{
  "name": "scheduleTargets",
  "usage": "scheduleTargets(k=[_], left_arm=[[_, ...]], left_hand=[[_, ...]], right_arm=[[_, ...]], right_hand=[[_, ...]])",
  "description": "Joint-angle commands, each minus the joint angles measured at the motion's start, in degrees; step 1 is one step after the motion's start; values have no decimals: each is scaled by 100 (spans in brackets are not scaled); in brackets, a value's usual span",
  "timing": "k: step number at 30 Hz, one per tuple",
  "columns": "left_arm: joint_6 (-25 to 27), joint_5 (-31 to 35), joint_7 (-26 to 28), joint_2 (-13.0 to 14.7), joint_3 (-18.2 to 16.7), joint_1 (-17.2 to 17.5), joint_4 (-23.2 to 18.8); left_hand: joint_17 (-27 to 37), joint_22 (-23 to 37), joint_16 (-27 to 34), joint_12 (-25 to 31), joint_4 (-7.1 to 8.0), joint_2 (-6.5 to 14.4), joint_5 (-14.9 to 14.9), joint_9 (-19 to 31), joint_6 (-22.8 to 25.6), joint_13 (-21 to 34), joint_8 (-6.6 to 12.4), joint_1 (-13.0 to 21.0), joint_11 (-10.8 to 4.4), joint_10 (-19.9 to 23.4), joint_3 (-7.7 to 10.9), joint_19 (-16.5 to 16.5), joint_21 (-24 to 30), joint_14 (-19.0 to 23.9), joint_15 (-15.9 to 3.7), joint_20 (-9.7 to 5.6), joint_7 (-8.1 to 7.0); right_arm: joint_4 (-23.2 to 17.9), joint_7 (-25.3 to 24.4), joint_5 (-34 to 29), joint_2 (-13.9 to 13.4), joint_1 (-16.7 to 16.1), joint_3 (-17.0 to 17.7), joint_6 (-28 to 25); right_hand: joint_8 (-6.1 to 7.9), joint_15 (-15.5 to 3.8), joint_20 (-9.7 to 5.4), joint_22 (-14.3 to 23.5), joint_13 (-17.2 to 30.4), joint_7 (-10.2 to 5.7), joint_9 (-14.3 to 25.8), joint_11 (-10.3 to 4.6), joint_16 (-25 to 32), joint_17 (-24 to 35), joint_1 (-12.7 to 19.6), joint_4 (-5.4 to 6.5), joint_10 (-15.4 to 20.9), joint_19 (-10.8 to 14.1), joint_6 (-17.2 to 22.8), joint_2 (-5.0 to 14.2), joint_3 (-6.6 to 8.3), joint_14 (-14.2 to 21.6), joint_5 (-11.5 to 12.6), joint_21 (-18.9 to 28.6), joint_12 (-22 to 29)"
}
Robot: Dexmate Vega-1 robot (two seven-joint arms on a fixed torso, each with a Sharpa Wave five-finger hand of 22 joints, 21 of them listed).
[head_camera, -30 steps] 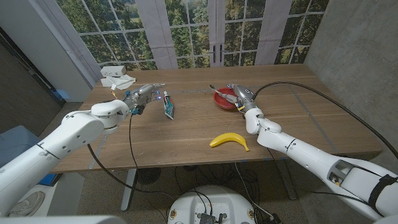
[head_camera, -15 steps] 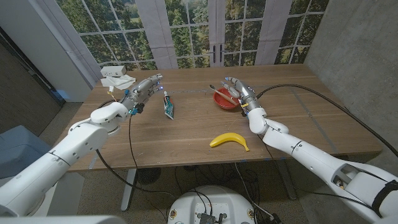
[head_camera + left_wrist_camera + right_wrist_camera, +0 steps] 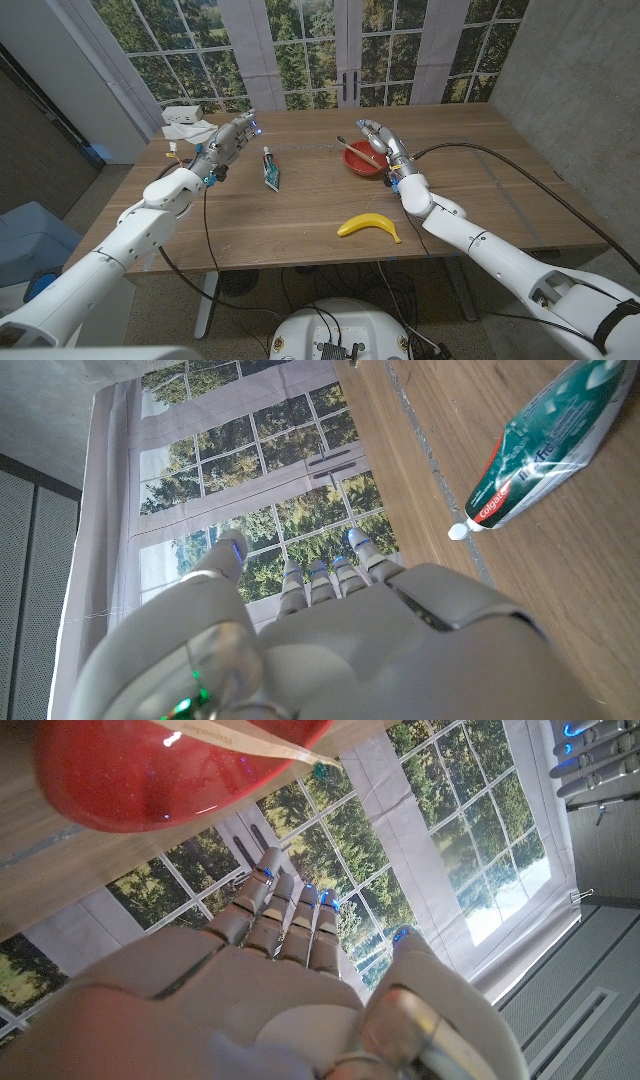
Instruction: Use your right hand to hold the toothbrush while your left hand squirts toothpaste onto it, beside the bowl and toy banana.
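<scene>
Wooden table [image 3: 300, 215] in front of a tall window wall with trees outside. Nearest the robot: banana [image 3: 368, 226], lying alone on the near-middle of the table, well clear of both hands. Further back, toothpaste [image 3: 270, 169] flat on the wood, cap end pointing away from the robot; left wrist view shows the tube [image 3: 545, 445] with cap on, nothing touching it. Left hand [image 3: 228, 145] is raised just left of the tube, fingers straight and slightly apart, holding nothing. Right side: red bowl [image 3: 363, 159] with the toothbrush [image 3: 356, 149] lying across it, bristle end sticking out over the rim toward the table's middle. Right wrist view has the bowl [image 3: 150, 780] and the pale brush crossing its rim. Right hand [image 3: 380, 141] is up over the bowl's far-right edge, fingers extended and apart, empty; it touches neither bowl nor brush. Far left corner: a white box-like object on a crumpled white cloth.
</scene>
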Motion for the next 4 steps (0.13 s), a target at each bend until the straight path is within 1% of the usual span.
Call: scheduleTargets(k=[1,2,3,4], left_arm=[[-594,-99,-699,-278,43,-216,698],[-590,-120,-759,-293,56,-262,754],[-593,-104,-793,-294,73,-305,798],[-617,-81,-817,-302,86,-344,840]], left_hand=[[8,14,44,58,214,-9,84,12,115,13,71,-156,-23,96,103,69,-51,67,-492,-515,-26],[7,14,45,64,248,-11,92,12,147,13,80,-183,-21,118,125,84,-57,80,-492,-517,-20],[6,14,46,68,267,-14,96,12,157,13,81,-199,-22,130,136,90,-61,86,-497,-522,-23],[5,14,45,66,289,-18,101,11,158,13,79,-218,-19,131,148,95,-66,89,-498,-522,-22]], right_arm=[[-258,106,755,133,-451,448,456],[-353,-135,696,186,-551,513,384],[-417,-324,625,213,-627,562,363],[-483,-532,544,247,-702,613,342]], right_hand=[[25,-361,-356,7,-67,42,12,78,-11,-89,-151,100,7,-51,27,-56,-1,-110,48,-135,28],[31,-292,-264,-5,-160,62,5,120,-3,-214,-290,182,0,-343,42,-82,-21,-173,54,-339,38],[33,-241,-207,-9,-204,85,2,159,0,-280,-346,214,12,-485,51,-88,-23,-190,58,-440,46],[42,-193,-76,-12,-292,126,-4,187,-5,-409,-453,270,18,-700,88,-105,-29,-267,62,-617,51]])
